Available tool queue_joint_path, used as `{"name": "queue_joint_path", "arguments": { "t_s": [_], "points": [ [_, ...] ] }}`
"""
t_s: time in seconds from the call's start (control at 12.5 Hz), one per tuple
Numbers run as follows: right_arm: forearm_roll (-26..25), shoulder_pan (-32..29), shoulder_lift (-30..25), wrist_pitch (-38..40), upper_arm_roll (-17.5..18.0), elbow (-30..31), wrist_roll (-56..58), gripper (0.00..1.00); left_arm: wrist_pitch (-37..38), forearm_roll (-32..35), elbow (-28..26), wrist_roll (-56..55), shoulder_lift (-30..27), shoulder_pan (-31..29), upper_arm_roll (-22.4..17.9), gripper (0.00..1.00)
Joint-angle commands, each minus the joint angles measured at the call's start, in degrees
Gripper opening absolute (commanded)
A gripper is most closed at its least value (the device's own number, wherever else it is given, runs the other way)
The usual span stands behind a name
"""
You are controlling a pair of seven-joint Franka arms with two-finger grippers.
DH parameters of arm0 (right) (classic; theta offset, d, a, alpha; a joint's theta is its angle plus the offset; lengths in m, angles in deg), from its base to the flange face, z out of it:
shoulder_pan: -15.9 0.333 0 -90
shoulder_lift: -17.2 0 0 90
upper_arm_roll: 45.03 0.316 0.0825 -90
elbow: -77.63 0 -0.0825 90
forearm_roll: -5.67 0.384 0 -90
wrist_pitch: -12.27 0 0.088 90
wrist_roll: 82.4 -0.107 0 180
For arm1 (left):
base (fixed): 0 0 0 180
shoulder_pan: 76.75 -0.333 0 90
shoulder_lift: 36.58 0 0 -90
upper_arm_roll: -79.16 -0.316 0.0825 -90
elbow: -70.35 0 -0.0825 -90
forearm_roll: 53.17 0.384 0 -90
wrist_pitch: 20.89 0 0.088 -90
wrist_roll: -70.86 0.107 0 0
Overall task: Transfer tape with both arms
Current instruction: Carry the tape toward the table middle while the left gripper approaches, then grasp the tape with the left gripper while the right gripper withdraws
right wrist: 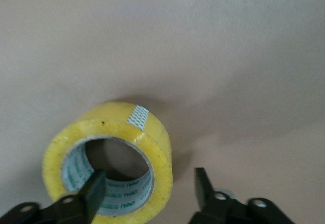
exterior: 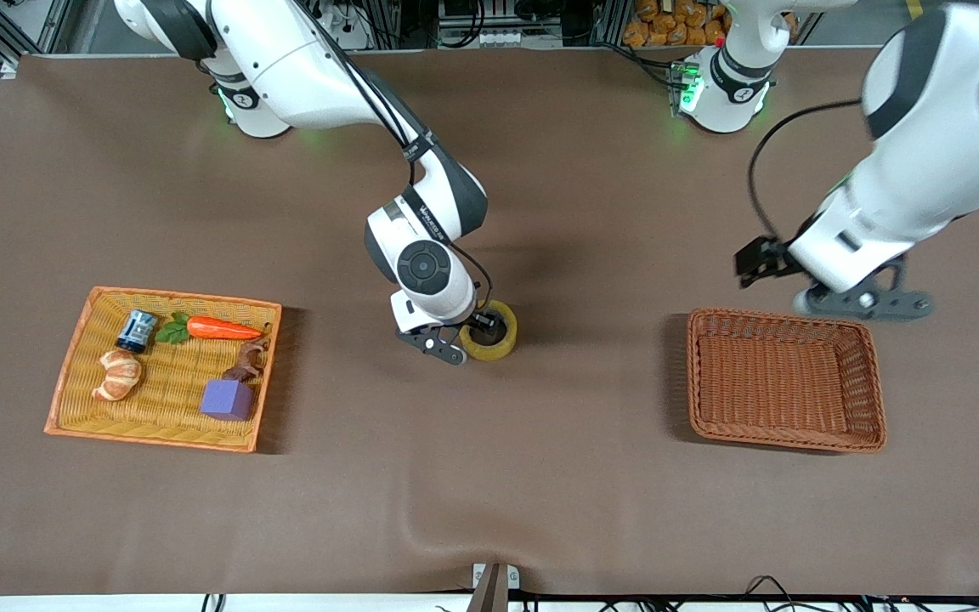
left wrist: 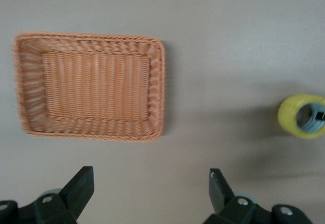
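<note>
The tape (exterior: 496,344), a yellowish roll with a grey core, lies flat on the brown table near its middle, hole upward. My right gripper (exterior: 477,327) is down at it and open. In the right wrist view the right gripper (right wrist: 149,176) has one finger inside the core of the tape (right wrist: 152,148). The other finger is outside the wall, with a gap to it. My left gripper (exterior: 868,304) hangs open and empty over the table beside the brown basket (exterior: 693,374). The left wrist view shows the left gripper (left wrist: 151,172), the basket (left wrist: 157,92) and the tape (left wrist: 294,115) farther off.
An orange wicker tray (exterior: 73,365) at the right arm's end holds a carrot (exterior: 222,327), a croissant (exterior: 118,374), a purple cube (exterior: 228,399) and a small can (exterior: 138,330). The brown basket at the left arm's end has nothing in it.
</note>
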State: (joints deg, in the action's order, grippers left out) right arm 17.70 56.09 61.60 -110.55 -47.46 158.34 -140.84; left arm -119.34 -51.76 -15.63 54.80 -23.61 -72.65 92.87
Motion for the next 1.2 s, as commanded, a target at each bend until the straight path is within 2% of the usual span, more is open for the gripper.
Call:
{"name": "queue_joint_path", "arguments": {
  "t_s": [0.0, 0.24, 0.56, 0.64, 0.88, 0.96, 1.12],
  "points": [
    [1.1, -4.0, -3.4, 5.5, 0.0, 0.0, 2.5, 1.00, -3.6, 0.4, 2.6, -15.6, 5.9, 6.7, -0.2, 1.00],
    [0.9, -10.6, -8.4, 12.9, -0.2, 0.6, 13.8, 1.00, -12.0, 0.7, 2.6, -27.5, 12.7, 14.9, -0.3, 1.00],
    [0.3, -23.1, -15.9, 24.0, -0.3, 0.6, 33.5, 1.00, -21.6, 0.9, 3.8, -31.2, 20.8, 23.6, -1.0, 1.00],
    [0.1, -26.2, -17.8, 26.3, -0.4, 1.0, 39.8, 1.00, -22.1, 1.0, 4.1, -31.6, 22.7, 24.0, -1.0, 1.00],
    [-4.8, -30.2, -25.5, 26.9, -1.5, 6.3, 49.6, 1.00, -24.6, 7.7, 4.2, -31.6, 28.0, 25.6, -0.7, 1.00],
    [-5.3, -31.7, -27.4, 27.1, -1.5, 7.2, 53.4, 1.00, -27.6, 7.6, 4.2, -32.3, 29.5, 27.2, -0.7, 1.00],
    [-7.4, -35.1, -31.1, 26.9, -1.6, 8.5, 60.0, 1.00, -29.2, 8.0, 4.2, -35.3, 31.8, 28.3, -0.9, 1.00]
  ]
}}
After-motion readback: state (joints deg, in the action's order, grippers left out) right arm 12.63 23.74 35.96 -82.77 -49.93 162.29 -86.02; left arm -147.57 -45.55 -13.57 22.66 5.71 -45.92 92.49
